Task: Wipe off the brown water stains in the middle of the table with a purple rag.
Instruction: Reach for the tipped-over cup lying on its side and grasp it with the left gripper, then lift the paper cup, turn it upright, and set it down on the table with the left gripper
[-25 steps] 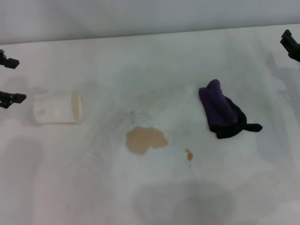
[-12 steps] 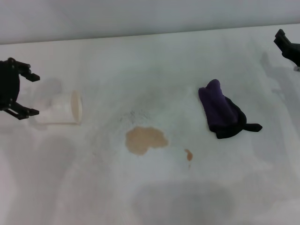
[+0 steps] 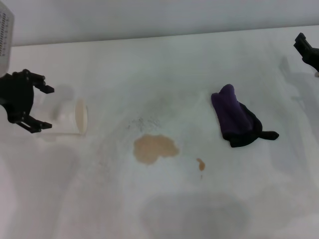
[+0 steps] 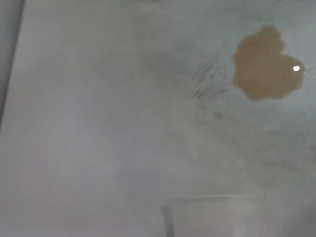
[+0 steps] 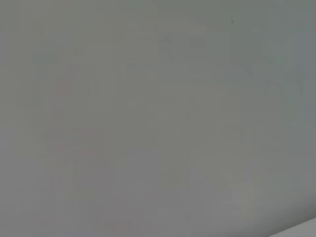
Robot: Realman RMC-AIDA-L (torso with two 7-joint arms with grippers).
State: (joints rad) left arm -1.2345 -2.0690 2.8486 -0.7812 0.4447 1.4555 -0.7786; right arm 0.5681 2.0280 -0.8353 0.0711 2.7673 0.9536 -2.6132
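The brown water stains lie in the middle of the white table [image 3: 164,64]: a tan blotch [image 3: 154,148] and a small droplet [image 3: 201,163] to its right. The blotch also shows in the left wrist view [image 4: 265,63]. The purple rag [image 3: 233,117], bundled with black edging and a thin black tail, lies right of the stains. My left gripper [image 3: 46,107] is open at the far left, its fingers spread above the closed end of a tipped cream cup [image 3: 67,117]. My right gripper [image 3: 305,49] is only partly in view at the right edge, well away from the rag.
The cream paper cup lies on its side with its mouth toward the stains; its rim shows in the left wrist view [image 4: 217,217]. Faint grey speckles [image 3: 143,122] sit just behind the blotch. The table's far edge meets a grey wall [image 3: 149,15].
My left gripper has come in from the left edge and now has its open fingers above the cup's end. The right gripper has barely shifted. Rag and stains are unchanged.
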